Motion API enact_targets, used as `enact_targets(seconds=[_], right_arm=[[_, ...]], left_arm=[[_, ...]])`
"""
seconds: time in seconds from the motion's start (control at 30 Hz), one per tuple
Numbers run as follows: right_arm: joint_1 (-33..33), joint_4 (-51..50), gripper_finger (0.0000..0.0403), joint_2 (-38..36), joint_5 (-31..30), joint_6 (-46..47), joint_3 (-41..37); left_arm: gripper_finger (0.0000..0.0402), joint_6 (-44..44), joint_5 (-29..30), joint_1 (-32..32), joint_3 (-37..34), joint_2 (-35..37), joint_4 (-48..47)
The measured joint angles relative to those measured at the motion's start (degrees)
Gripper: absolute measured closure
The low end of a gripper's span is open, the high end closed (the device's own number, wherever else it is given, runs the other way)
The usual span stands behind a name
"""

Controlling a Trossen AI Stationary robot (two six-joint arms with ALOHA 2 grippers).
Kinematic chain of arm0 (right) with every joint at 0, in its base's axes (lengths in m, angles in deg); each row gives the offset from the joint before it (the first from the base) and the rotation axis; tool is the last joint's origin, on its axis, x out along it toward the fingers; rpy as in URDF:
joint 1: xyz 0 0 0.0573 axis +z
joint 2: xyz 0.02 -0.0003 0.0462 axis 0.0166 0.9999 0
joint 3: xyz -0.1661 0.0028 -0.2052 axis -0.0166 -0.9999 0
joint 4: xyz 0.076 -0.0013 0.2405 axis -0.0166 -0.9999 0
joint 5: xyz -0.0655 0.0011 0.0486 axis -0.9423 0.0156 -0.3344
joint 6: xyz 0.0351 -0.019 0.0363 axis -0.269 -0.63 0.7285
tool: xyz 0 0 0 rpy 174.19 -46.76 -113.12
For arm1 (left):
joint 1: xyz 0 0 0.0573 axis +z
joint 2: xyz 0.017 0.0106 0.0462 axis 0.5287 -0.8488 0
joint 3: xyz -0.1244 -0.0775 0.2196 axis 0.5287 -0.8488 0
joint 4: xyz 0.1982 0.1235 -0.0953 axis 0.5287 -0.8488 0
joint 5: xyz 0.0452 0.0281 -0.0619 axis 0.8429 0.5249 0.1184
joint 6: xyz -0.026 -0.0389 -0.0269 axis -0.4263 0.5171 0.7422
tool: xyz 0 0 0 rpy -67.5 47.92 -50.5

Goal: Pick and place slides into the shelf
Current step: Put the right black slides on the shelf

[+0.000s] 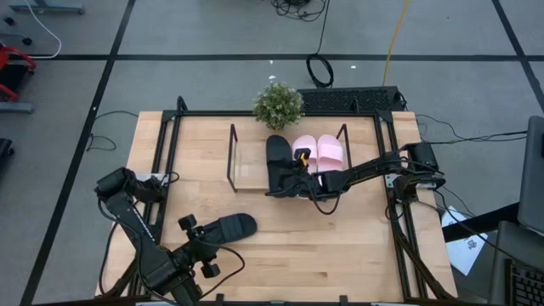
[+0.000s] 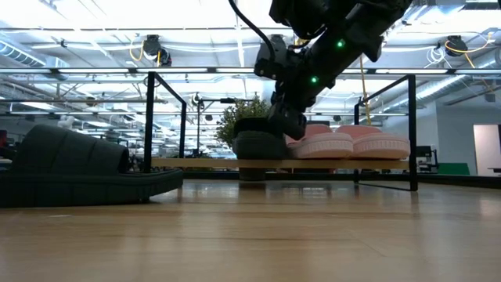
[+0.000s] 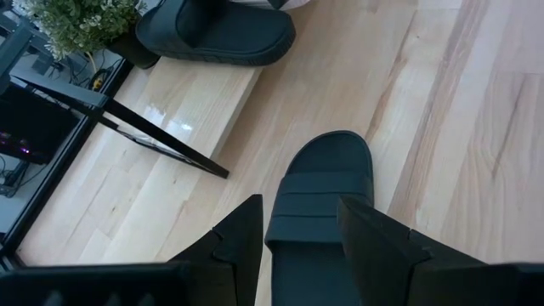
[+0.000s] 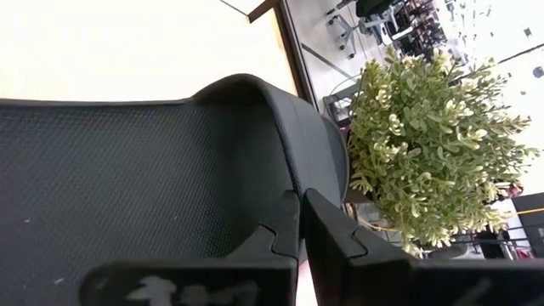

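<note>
One black slide (image 1: 277,161) sits on the shelf's wood board (image 1: 246,163) beside the two pink slides (image 1: 319,153), between the wire side frames (image 1: 231,157). My right gripper (image 1: 297,180) reaches in from the table's right and is shut on this slide; it also shows in the low view (image 2: 283,125). The second black slide (image 1: 228,228) lies flat on the table at the near left. My left gripper (image 3: 297,234) is open, above this slide's (image 3: 321,200) left end. My right gripper pinches the black slide's raised side edge (image 4: 285,183) between its two fingers, on the side toward the pink slides. The fingers come slanting down from the table's right. The slide's sole (image 2: 258,157) looks level on the shelf board. My left gripper's fingers (image 3: 246,229) flank the other slide; I cannot tell whether they touch it.
A small potted plant (image 1: 278,104) stands at the shelf's far edge. A black rail frame (image 1: 170,136) runs round the tabletop. The shelf board's left end (image 1: 251,161) is bare. Bare wood lies at the table's near right (image 1: 340,255).
</note>
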Motion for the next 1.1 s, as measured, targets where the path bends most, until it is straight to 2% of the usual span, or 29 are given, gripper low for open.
enact_targets(seconds=[0.33,0.57,1.1], right_arm=[[0.0,-1.9,0.0386,0.0,0.0,2.1,0.0],[0.0,-2.2,0.0384,0.0,3.1,1.9,0.0],[0.0,-2.2,0.0383,0.0,3.0,1.4,0.0]], left_arm=[[0.0250,0.0,0.0,0.0,0.0,0.0,0.0],[0.0250,0.0,0.0,0.0,0.0,0.0,0.0],[0.0250,0.0,0.0,0.0,0.0,0.0,0.0]])
